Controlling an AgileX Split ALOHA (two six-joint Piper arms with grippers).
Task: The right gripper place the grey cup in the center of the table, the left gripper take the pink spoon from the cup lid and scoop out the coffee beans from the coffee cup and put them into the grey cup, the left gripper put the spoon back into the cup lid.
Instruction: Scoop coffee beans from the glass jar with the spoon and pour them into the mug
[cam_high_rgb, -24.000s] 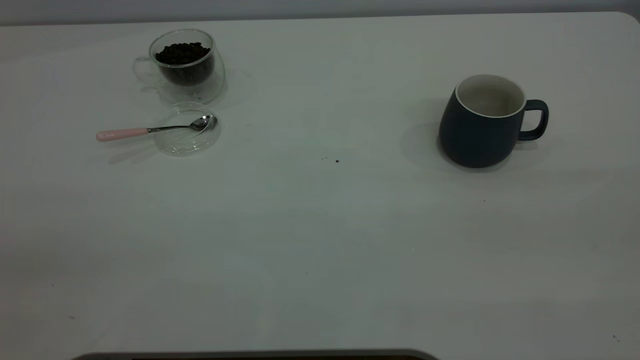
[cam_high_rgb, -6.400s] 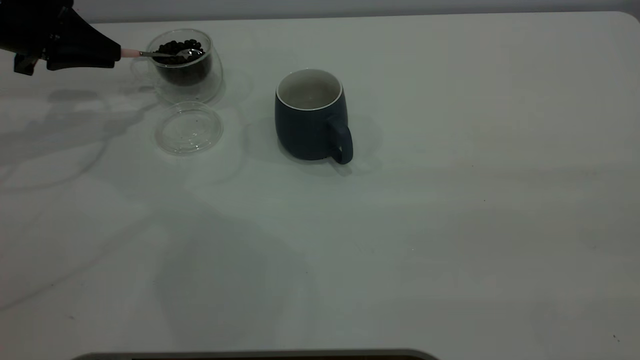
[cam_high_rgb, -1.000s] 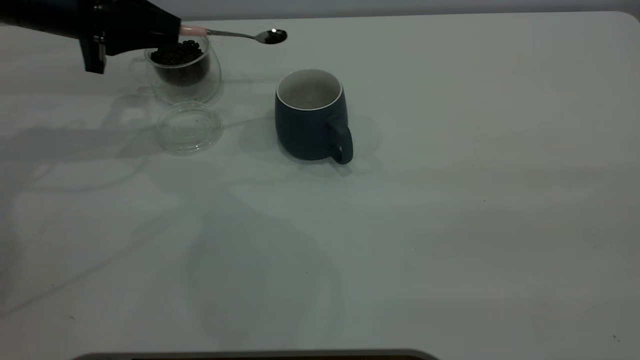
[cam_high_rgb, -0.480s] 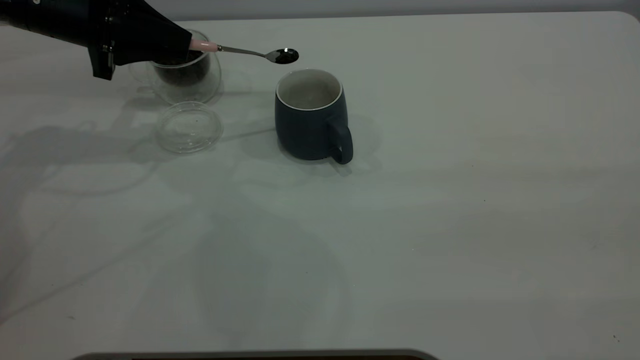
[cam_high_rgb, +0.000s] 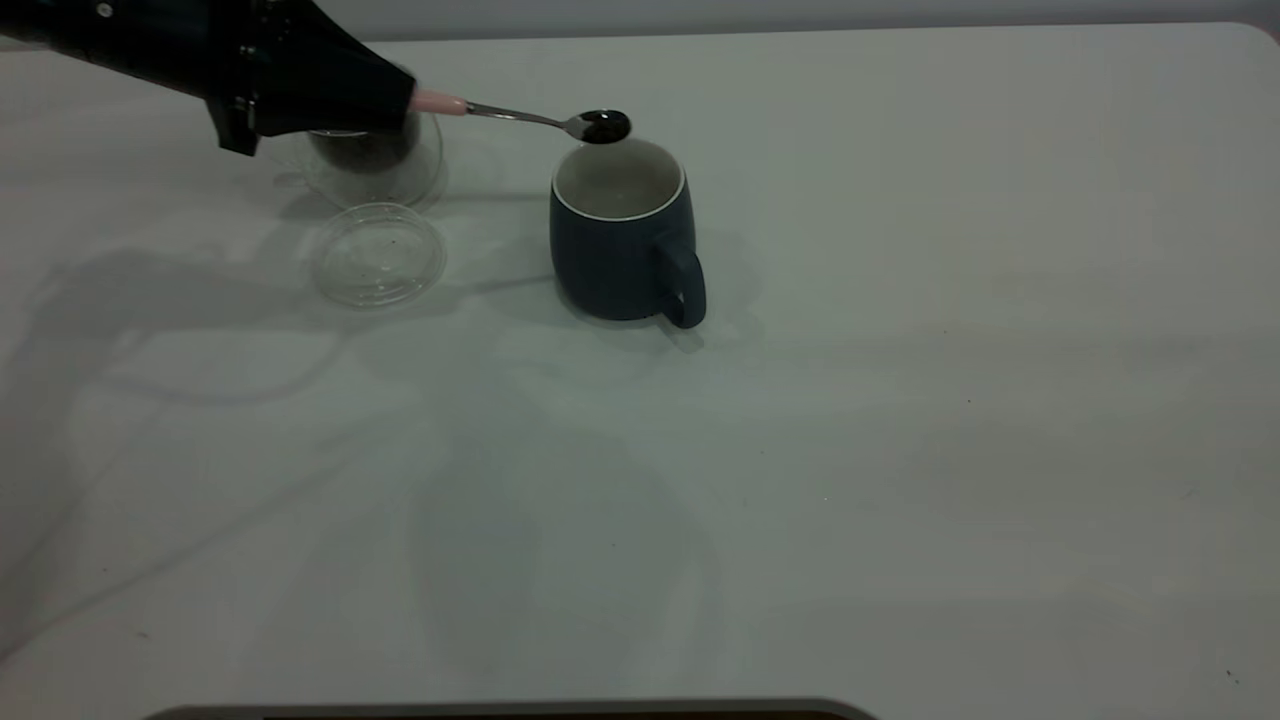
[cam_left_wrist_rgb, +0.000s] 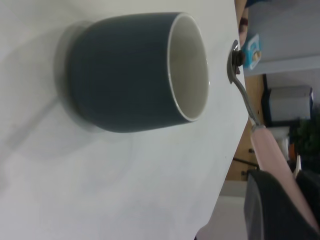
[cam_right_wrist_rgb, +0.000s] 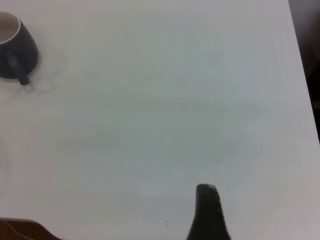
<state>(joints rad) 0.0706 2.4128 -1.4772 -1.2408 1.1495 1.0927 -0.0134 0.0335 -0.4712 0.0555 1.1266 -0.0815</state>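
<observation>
At upper left, the left gripper, clamped on the pink spoon, has brought its shiny bean-laden bowl over the rounded grey cup.

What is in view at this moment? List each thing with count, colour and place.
grey cup: one, dark blue-grey, white inside, mid-table, upright.
coffee cup: one, clear glass, far left, partly behind the arm.
coffee beans: dark load in the spoon bowl, at the grey cup's far rim.
cup lid: one, clear, in front of the coffee cup, nothing on it.
pink spoon: one, pink handle, metal bowl, held level.
table: one, white.
left gripper: black, shut on the spoon handle.
right gripper: black, off to the right.
</observation>
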